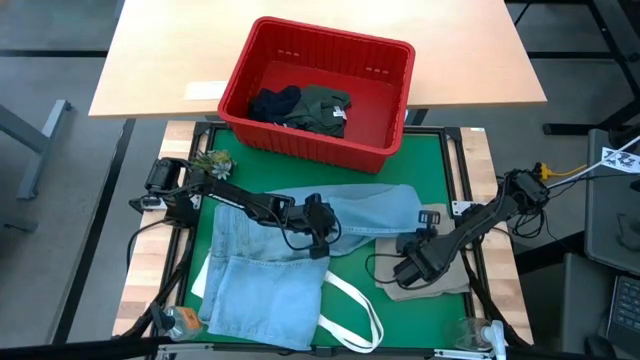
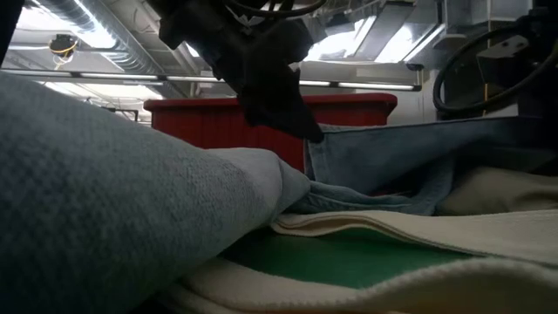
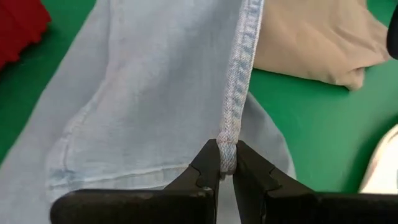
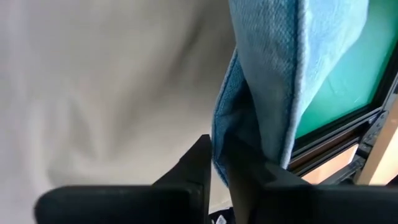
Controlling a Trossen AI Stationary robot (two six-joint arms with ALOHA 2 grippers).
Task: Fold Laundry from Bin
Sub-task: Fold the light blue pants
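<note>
Both jaws are clamped on the light blue jeans (image 1: 330, 225) spread over the green worktop (image 1: 430, 165), left gripper (image 3: 227, 163) pinching a seam, right gripper (image 4: 219, 163) an edge, apparently to fold them.

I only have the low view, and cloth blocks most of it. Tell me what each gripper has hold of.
Observer: The left gripper is shut on the side seam of the jeans.
Operator: Report the right one.
Observer: The right gripper is pinched on a folded edge of the same jeans, over the beige cloth.
Operator: Say what is left in the bin.
Observer: The red bin holds a dark olive shirt and a dark navy garment beside it.
</note>
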